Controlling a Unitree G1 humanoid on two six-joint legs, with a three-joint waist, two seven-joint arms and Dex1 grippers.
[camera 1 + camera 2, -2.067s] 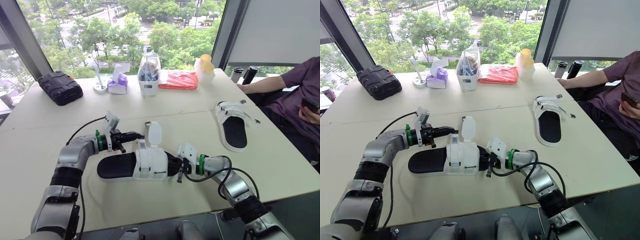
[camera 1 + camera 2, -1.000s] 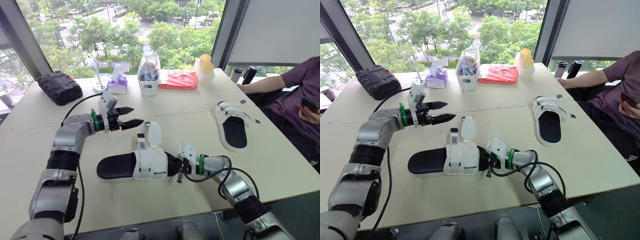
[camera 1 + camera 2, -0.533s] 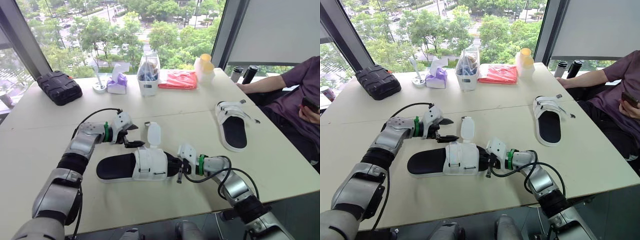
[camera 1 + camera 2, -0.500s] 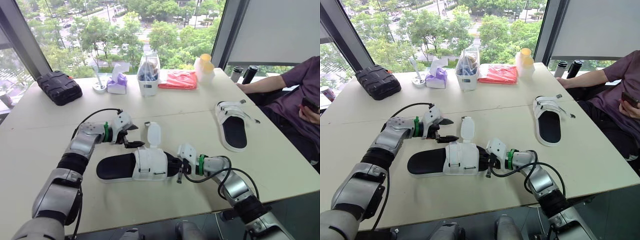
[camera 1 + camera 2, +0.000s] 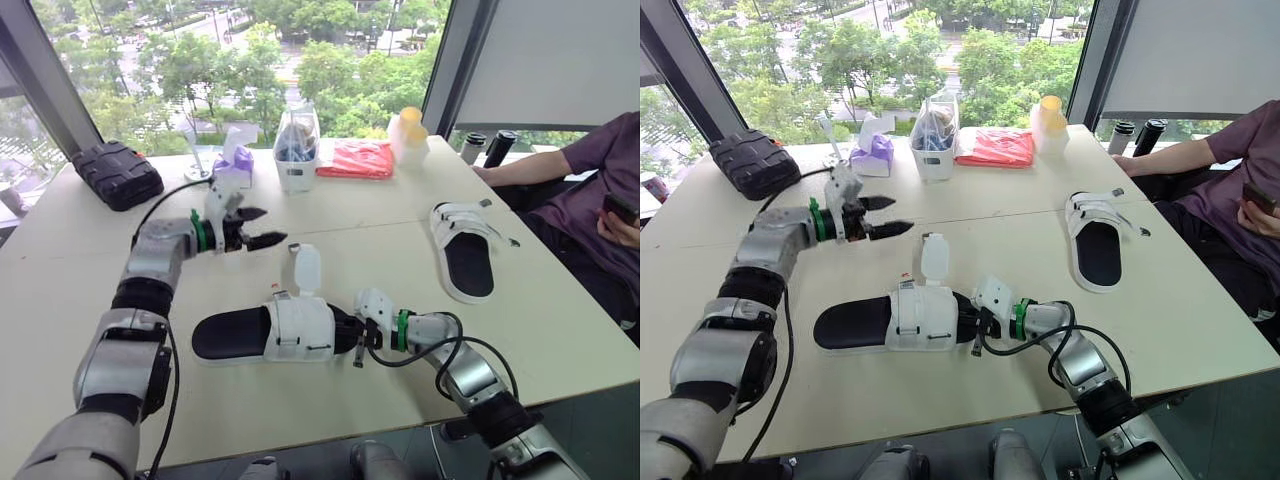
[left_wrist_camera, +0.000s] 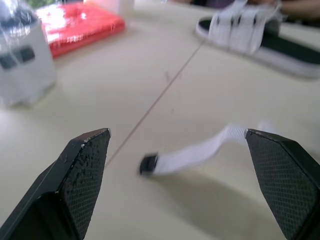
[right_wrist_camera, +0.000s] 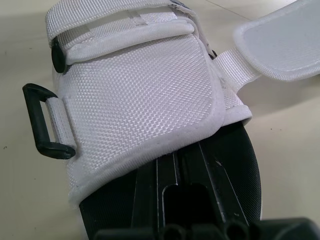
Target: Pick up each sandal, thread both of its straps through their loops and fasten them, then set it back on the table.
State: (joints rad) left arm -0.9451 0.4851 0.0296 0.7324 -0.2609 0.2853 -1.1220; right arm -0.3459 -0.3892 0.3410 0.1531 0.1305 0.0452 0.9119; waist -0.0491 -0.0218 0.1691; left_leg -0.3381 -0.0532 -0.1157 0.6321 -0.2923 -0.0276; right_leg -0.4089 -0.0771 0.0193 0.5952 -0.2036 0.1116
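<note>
Since the frame half a second earlier, the left gripper point(image 5: 268, 226) has been drawn back from the sandal point(image 5: 250, 332) and raised toward the far side of the table point(image 5: 100, 290). It is now held well apart from the sandal, where before it was just beside the strap point(image 5: 307, 268). No strap has been carried away with it. The strap is left standing up from the sandal's far edge, unthreaded, and in the right wrist view the black loop point(image 7: 42, 122) on the sandal's side is seen with nothing passed through it. The threading step is therefore judged not yet done on this sandal, and a fresh approach to the strap end is likely to be required. The left gripper's jaws are spread wide and nothing is held or touched. In the left wrist view the strap is seen lying ahead, between the two fingertips point(image 6: 85, 160) but clear of both. The right gripper point(image 5: 360, 338) is placed against the sandal's near end, on the robot's right. Contact with the sole is shown, but whether the sole is clamped cannot be told. The sandal itself is lying flat on the table, close to the near edge. The far sandal point(image 5: 468, 262) is lying untouched toward the right, near a seated person point(image 5: 585, 200).
</note>
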